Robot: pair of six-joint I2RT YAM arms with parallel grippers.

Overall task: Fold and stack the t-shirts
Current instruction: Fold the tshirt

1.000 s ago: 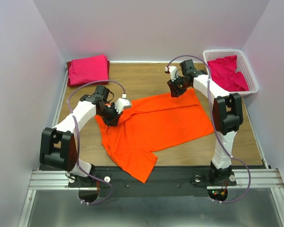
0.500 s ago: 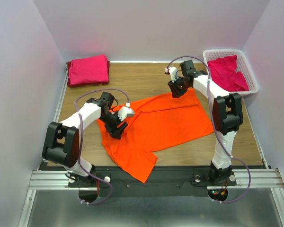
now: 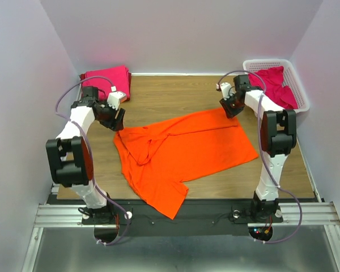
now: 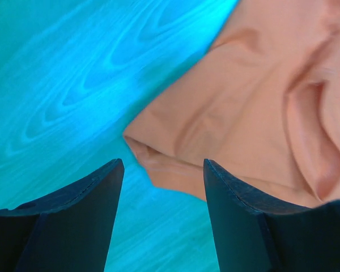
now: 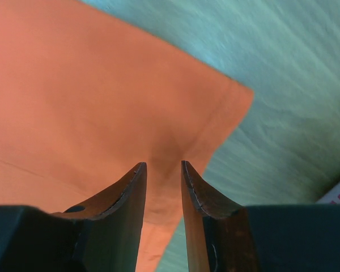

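Orange shirt (image 3: pixel 198 144), just released by the withdrawn left gripper (image 3: pixel 118 116), lies under the right gripper (image 3: pixel 233 107), its fold unfinished.

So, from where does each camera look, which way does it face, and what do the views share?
Top external: above and behind the bases, facing down and forward over the table; both arms show whole.
Left wrist: on the left arm, facing down past the open left fingers at a corner of the orange t-shirt.
Right wrist: on the right arm, facing down past the right fingers, which are over its far right corner.
Shared: all three see that shirt and the table.
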